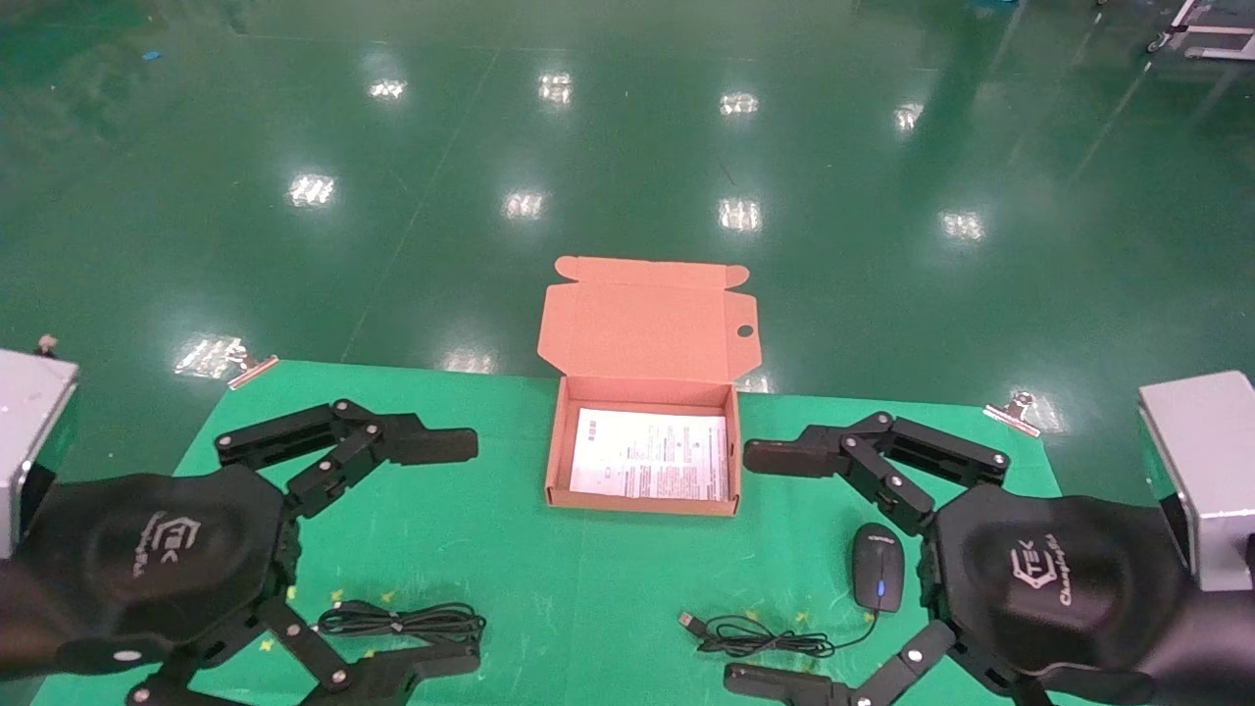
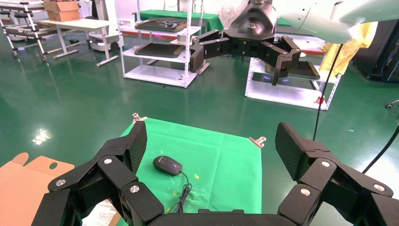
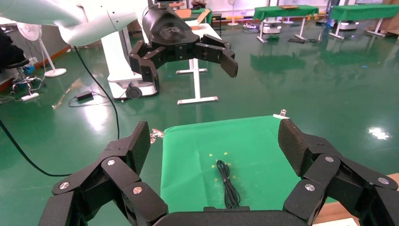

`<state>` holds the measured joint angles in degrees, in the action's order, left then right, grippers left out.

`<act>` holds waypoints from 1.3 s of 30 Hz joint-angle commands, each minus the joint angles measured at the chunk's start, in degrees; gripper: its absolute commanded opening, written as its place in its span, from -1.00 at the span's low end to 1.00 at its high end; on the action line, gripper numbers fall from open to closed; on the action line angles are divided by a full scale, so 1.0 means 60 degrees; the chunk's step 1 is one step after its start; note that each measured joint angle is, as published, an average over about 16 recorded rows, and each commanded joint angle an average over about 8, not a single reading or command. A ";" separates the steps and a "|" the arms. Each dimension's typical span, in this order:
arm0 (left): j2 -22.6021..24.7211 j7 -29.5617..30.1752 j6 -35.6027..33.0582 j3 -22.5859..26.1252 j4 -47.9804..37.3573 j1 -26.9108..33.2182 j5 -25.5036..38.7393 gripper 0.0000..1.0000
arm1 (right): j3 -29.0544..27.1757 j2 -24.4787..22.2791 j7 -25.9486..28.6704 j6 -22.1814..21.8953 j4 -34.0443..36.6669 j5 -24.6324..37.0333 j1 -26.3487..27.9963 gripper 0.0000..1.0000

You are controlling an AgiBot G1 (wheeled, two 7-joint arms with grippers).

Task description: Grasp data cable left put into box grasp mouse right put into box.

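The orange-brown box [image 1: 556,453] stands open at the back middle of the green cloth, lid up, with a white leaflet [image 1: 649,454] inside. The data cable [image 1: 402,621] lies bundled at the front left, also in the right wrist view [image 3: 227,183]. The black mouse [image 1: 877,579] lies at the front right, its cord [image 1: 755,637] trailing left; it also shows in the left wrist view [image 2: 167,165]. My left gripper [image 1: 446,554] is open and empty, hovering over the data cable. My right gripper [image 1: 760,567] is open and empty, held high above the table.
The green cloth [image 1: 608,588] is held by metal clips [image 1: 250,368] [image 1: 1015,407] at its back corners. Grey metal parts of my arms show at the left edge [image 1: 29,431] and the right edge [image 1: 1201,471]. Shiny green floor lies beyond the table.
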<state>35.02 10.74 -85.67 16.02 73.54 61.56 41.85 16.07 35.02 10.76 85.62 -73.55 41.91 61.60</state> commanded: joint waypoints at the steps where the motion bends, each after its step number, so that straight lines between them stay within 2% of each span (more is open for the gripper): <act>1: 0.0000 0.0000 0.0000 0.0000 0.0000 0.0000 0.0000 1.00 | 0.0000 0.0000 0.0000 0.0000 0.0000 0.0000 0.0000 1.00; 15: 0.0003 0.0063 -0.0032 0.0116 -0.0041 0.0040 0.0184 1.00 | 0.0026 -0.0042 -0.0144 0.0021 -0.0027 0.0215 0.0099 1.00; 20: -0.0006 0.0309 -0.0167 0.0471 -0.0141 0.0375 0.0838 1.00 | 0.0161 -0.0060 -0.0272 0.0020 -0.0047 0.0702 0.0328 1.00; 24: 0.0018 0.0584 -0.0328 0.0902 -0.0170 0.0960 0.1762 1.00 | 0.0389 -0.0044 -0.0541 0.0042 -0.0241 0.1523 0.0746 1.00; 27: 0.0086 0.0765 -0.0461 0.1294 -0.0104 0.1515 0.2636 1.00 | 0.0675 0.0070 -0.1107 0.0217 -0.0461 0.2448 0.1317 1.00; 33: 0.0344 0.0975 -0.0662 0.2176 0.0154 0.2607 0.4367 1.00 | 0.1690 0.0438 -0.2911 0.0658 -0.0671 0.4392 0.2667 1.00; 39: 0.0706 0.1090 -0.0702 0.3094 0.0130 0.3338 0.5599 1.00 | 0.3003 0.0697 -0.4458 0.0637 -0.0729 0.5964 0.3641 1.00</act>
<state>39.21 16.63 -89.61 34.60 74.61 81.35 76.18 33.68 39.30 -14.90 89.30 -77.84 76.91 82.63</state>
